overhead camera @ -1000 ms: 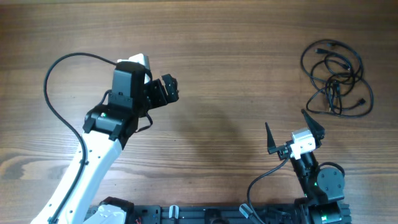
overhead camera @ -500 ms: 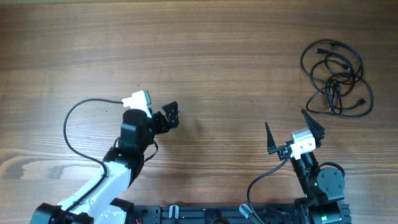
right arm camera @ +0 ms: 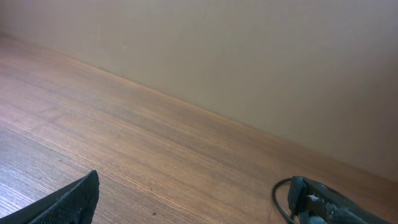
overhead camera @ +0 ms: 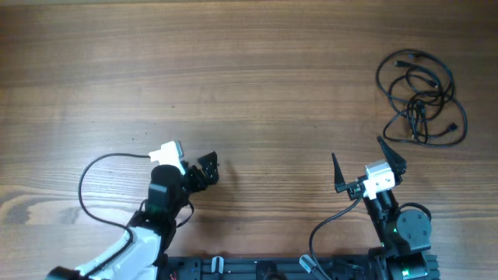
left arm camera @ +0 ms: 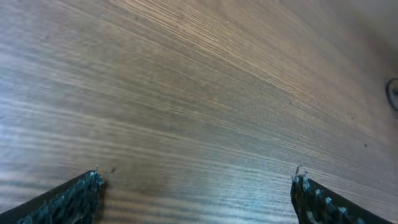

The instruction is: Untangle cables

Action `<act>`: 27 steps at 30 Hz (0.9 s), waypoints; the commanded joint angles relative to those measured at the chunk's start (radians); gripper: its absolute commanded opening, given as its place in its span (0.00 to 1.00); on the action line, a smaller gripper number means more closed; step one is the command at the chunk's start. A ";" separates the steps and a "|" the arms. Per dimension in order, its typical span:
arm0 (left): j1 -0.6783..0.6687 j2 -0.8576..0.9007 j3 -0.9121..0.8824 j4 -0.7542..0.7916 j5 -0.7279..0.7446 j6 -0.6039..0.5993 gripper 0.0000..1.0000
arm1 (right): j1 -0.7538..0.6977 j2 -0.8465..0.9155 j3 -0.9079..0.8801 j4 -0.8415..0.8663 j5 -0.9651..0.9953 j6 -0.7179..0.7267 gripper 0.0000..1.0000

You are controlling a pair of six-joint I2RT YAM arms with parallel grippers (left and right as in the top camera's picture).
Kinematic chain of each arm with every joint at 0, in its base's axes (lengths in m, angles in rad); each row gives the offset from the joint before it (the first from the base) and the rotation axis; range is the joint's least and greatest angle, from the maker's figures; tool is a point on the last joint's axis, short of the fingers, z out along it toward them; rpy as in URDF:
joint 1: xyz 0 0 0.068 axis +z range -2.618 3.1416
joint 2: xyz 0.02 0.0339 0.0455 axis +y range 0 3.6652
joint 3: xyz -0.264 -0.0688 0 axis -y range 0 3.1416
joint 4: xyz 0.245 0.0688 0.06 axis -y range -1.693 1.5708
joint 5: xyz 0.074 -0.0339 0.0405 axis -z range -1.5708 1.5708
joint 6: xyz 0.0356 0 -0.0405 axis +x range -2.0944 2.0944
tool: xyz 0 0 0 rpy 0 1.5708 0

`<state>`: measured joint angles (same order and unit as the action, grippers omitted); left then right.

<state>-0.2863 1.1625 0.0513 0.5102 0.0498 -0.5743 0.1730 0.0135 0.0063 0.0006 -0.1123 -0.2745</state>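
Observation:
The cables lie as a loose tangle of thin black cords at the far right of the wooden table; no gripper touches them. My right gripper stands open a little in front and to the left of the tangle, nothing between its fingers. The right wrist view shows it over bare wood, with a thin black loop beside the right finger. Whether that loop is part of the cables I cannot tell. My left gripper is open and empty near the front left. In its own view a cable edge peeks in at far right.
The left arm's own thick black wire loops over the table at the front left. A plain wall rises behind the table's far edge. A black rail runs along the front edge between the arm bases.
The left arm has drawn back toward the front edge and folded lower, its gripper still open. The right arm and the cables have not moved.

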 commanded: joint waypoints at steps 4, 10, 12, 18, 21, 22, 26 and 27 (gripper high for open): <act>0.051 -0.190 -0.046 -0.166 -0.025 -0.010 1.00 | -0.004 -0.010 -0.001 0.006 -0.016 0.013 0.99; 0.088 -0.564 -0.046 -0.590 -0.076 0.013 1.00 | -0.004 -0.010 -0.001 0.006 -0.016 0.013 1.00; 0.087 -0.725 -0.046 -0.590 -0.051 0.130 1.00 | -0.004 -0.010 -0.001 0.006 -0.016 0.013 1.00; 0.113 -0.947 -0.045 -0.591 -0.023 0.334 1.00 | -0.004 -0.010 -0.001 0.006 -0.016 0.013 1.00; 0.150 -1.028 -0.045 -0.591 -0.013 0.424 1.00 | -0.004 -0.010 -0.001 0.006 -0.016 0.013 1.00; 0.166 -1.062 -0.045 -0.591 -0.013 0.459 1.00 | -0.004 -0.010 -0.001 0.006 -0.016 0.013 1.00; 0.232 -1.160 -0.045 -0.591 -0.010 0.523 1.00 | -0.004 -0.010 -0.001 0.006 -0.016 0.013 1.00; 0.241 -1.160 -0.045 -0.591 -0.010 0.523 1.00 | -0.004 -0.010 -0.001 0.006 -0.016 0.013 1.00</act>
<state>-0.0799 0.0315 0.0113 -0.0750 0.0250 -0.1249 0.1730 0.0113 0.0063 0.0029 -0.1123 -0.2745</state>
